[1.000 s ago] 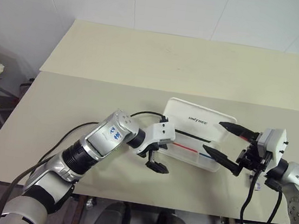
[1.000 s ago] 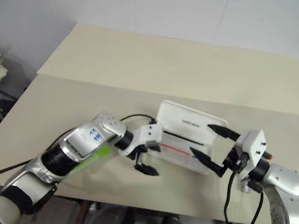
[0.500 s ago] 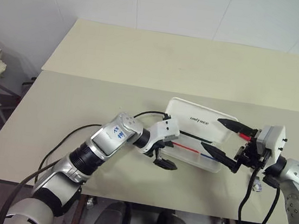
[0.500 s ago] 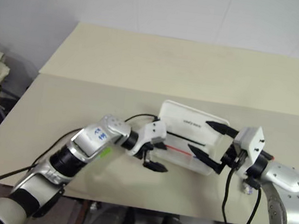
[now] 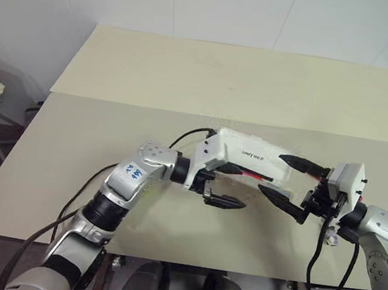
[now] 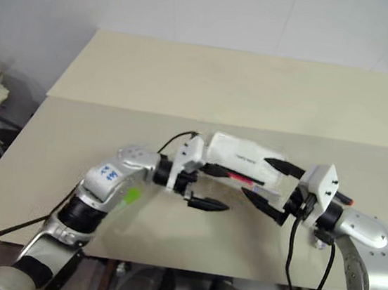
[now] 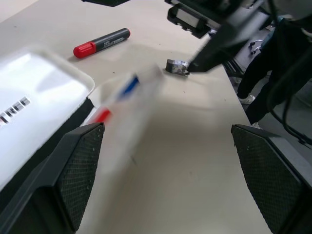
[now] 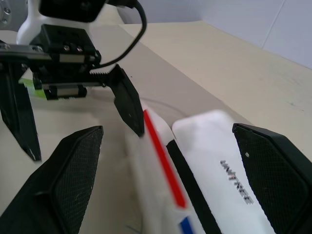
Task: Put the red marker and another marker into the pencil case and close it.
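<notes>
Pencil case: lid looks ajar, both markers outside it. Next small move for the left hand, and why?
Probably lift the left hand a little more to tip the lid fully back. The pencil case shows only a narrow dark gap, and one finger seems tucked under the lid edge. The red marker and the green highlighter lie on the table.

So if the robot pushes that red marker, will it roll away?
Probably. The red marker looks round and slim and lies flat on the smooth table, so a sideways nudge would likely roll it. It looks stiff rather than bendy, and probably light. Its smooth barrel might slip between the right gripper's hard black fingers.
</notes>
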Action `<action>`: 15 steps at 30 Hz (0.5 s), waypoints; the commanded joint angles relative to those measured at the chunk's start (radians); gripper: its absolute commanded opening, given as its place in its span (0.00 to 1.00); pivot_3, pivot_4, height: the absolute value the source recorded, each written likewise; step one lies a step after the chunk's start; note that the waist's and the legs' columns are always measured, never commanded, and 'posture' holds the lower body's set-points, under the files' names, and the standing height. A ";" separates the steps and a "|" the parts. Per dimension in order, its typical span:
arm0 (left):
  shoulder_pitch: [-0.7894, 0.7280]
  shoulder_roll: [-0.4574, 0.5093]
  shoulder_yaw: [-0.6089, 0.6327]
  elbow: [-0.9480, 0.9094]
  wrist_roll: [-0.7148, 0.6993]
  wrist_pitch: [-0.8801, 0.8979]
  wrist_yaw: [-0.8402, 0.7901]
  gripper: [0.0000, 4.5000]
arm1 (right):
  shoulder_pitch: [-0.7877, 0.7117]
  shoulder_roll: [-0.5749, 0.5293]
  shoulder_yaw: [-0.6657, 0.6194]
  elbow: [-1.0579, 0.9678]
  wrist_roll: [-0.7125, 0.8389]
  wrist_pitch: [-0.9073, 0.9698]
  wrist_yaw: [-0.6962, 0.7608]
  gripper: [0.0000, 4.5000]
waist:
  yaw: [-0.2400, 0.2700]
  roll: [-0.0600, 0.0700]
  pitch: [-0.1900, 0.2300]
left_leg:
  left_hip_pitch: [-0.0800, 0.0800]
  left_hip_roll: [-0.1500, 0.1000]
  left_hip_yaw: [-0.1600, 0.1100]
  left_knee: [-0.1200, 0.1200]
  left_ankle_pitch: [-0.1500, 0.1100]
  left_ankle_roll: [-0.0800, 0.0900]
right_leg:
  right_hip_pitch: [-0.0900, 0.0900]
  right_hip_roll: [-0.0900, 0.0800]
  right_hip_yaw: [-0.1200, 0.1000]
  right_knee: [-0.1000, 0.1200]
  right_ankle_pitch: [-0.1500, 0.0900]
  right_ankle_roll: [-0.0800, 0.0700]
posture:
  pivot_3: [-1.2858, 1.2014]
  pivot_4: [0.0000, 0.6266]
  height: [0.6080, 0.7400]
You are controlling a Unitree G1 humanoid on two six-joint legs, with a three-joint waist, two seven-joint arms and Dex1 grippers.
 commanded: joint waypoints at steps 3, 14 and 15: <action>0.021 0.025 -0.001 -0.021 -0.012 -0.041 -0.013 0.99 | -0.011 -0.032 -0.044 -0.004 0.029 0.000 0.023 1.00 | 0.004 0.000 0.000 | 0.000 0.000 0.001 0.000 0.000 0.001 | 0.000 0.000 0.003 0.000 0.000 0.001 | 0.52 0.24 1.00; 0.029 -0.037 0.105 0.022 -0.104 -0.180 -0.041 0.99 | 0.006 -0.067 -0.080 0.002 0.043 0.008 0.042 1.00 | 0.002 0.000 0.000 | 0.000 0.000 0.006 0.000 -0.001 0.002 | -0.003 -0.001 0.009 0.000 0.001 0.001 | 0.52 0.24 1.00; 0.020 -0.034 0.117 0.031 -0.113 -0.187 -0.049 0.99 | 0.007 -0.069 -0.084 0.005 0.043 0.007 0.044 1.00 | 0.002 0.000 0.000 | 0.000 0.001 0.006 0.000 -0.001 0.002 | -0.003 -0.001 0.009 0.000 0.001 0.001 | 0.52 0.24 1.00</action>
